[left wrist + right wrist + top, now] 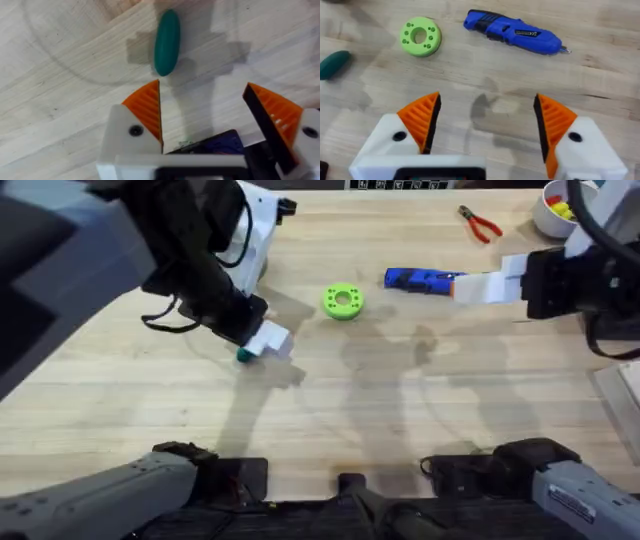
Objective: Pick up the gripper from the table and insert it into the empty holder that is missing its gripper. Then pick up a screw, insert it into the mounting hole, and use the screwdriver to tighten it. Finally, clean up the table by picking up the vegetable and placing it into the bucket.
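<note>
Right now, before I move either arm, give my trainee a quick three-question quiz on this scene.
1. True or false: the left gripper is shut on the vegetable.
2. Which thing lies between the vegetable and the screwdriver in the overhead view? A) red-handled pliers B) green ring-shaped disc C) white bowl
3. Fill in: the right gripper hangs with its jaws ____ over bare table.

Key
1. False: its jaws stand open and the vegetable lies free on the wood just past the fingertips.
2. B, the green ring-shaped disc.
3. Open; the screwdriver lies ahead of it, untouched.
</note>
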`<control>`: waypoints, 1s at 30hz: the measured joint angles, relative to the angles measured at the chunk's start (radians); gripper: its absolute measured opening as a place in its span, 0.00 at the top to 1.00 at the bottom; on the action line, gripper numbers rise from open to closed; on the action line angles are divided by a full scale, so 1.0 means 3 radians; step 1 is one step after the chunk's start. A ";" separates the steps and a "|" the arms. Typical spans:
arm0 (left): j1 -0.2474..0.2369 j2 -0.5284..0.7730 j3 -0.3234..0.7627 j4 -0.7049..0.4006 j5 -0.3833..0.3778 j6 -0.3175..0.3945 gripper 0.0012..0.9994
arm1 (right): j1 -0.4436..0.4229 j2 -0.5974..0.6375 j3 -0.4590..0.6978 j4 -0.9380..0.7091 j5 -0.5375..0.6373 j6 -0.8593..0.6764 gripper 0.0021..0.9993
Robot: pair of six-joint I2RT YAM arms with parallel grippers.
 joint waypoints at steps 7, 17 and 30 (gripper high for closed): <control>0.0001 0.0371 0.0001 -0.0045 -0.0197 0.0013 0.01 | 0.0000 0.0000 0.0000 -0.0002 0.0000 0.0000 0.01; 0.0001 0.0977 0.0003 0.0204 -0.0286 0.0014 0.01 | 0.0000 -0.0001 0.0000 -0.0003 0.0000 0.0000 0.01; 0.0001 0.1369 0.0005 0.0364 -0.0263 0.0017 0.13 | 0.0000 0.0000 0.0000 -0.0015 0.0000 0.0000 0.01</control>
